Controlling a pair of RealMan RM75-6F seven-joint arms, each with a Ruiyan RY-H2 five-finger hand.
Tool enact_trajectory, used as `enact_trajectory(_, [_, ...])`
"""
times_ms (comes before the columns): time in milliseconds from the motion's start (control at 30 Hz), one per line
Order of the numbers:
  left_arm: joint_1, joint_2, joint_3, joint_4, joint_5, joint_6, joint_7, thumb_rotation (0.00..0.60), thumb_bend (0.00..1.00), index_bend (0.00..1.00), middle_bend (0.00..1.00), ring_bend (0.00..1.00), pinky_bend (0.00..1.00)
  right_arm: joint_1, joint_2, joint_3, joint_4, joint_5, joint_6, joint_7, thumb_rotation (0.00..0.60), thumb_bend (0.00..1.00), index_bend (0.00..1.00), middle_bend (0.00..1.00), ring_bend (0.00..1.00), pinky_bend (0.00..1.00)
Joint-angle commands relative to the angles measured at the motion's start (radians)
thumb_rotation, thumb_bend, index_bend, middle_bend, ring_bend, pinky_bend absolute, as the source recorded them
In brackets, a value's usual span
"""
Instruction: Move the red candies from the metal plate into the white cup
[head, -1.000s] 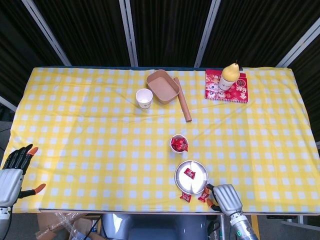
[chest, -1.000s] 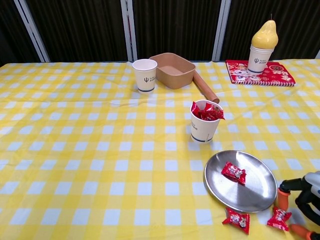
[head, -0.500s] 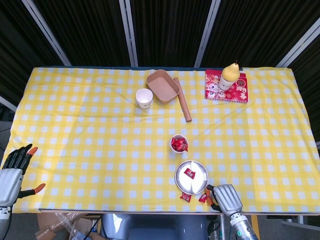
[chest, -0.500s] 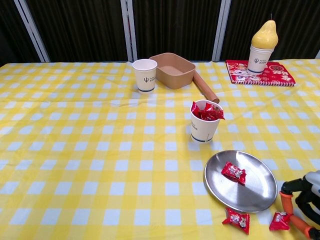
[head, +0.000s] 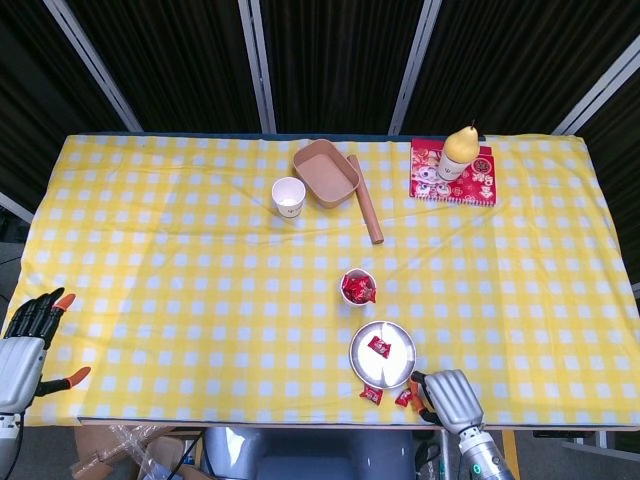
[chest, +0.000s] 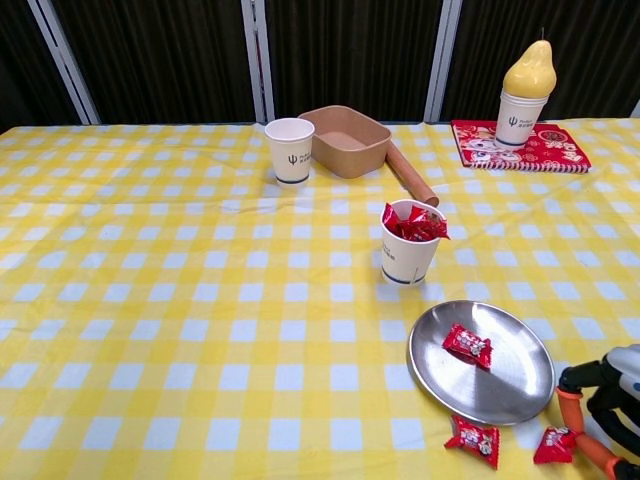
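bench cloth (chest: 150, 300): yellow-white check | candies (chest: 467, 345): red | plate (chest: 520, 395): silver | cup (chest: 408, 262): white, dark band | fingers (chest: 572, 405): orange-tipped, seemingly | booklet (chest: 520, 145), upper right: red

Curtained test booth (chest: 150, 50), checked table (chest: 150, 300)

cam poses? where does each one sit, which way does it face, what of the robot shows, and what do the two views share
Head view: high above the near table edge, looking almost straight down on the whole table; left hand shows at the lower left, right hand at the bottom edge.
Chest view: low at the near edge, looking across the table toward the dark curtain; only the right hand shows, at the lower right corner.
Shared: metal plate, white cup with candies, two candies lying off the plate, right hand.
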Motion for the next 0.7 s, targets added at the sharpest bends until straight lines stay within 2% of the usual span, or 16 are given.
enact_trajectory(33, [0.000, 0.000, 0.000, 0.000, 0.000, 0.000, -0.001, 0.600, 0.00, 0.00, 0.00, 0.00, 0.00, 0.000, 0.000, 0.003, 0.000, 0.000, 0.002, 0.002, 0.600, 0.57, 0.65, 0.83, 0.88, 0.95])
enact_trajectory(400, [0.000, 0.000, -0.001, 0.000, 0.001, 0.001, -0.001, 0.600, 0.00, 0.00, 0.00, 0.00, 0.00, 0.011, 0.022, 0.043, -0.050, 0.008, 0.021, 0.016, 0.600, 0.57, 0.66, 0.83, 0.88, 0.95])
enact_trajectory(533, [0.000, 0.000, -0.001, 0.000, 0.002, 0.002, -0.003, 0.600, 0.00, 0.00, 0.00, 0.00, 0.00, 0.021, 0.046, 0.072, -0.095, 0.015, 0.032, 0.019, 0.600, 0.57, 0.66, 0.83, 0.88, 0.95])
enact_trajectory(700, [-0.001, 0.001, -0.001, 0.001, 0.004, 0.002, -0.007, 0.600, 0.00, 0.00, 0.00, 0.00, 0.00, 0.048, 0.085, 0.134, -0.182, 0.039, 0.038, 0.012, 0.600, 0.57, 0.66, 0.83, 0.88, 0.95])
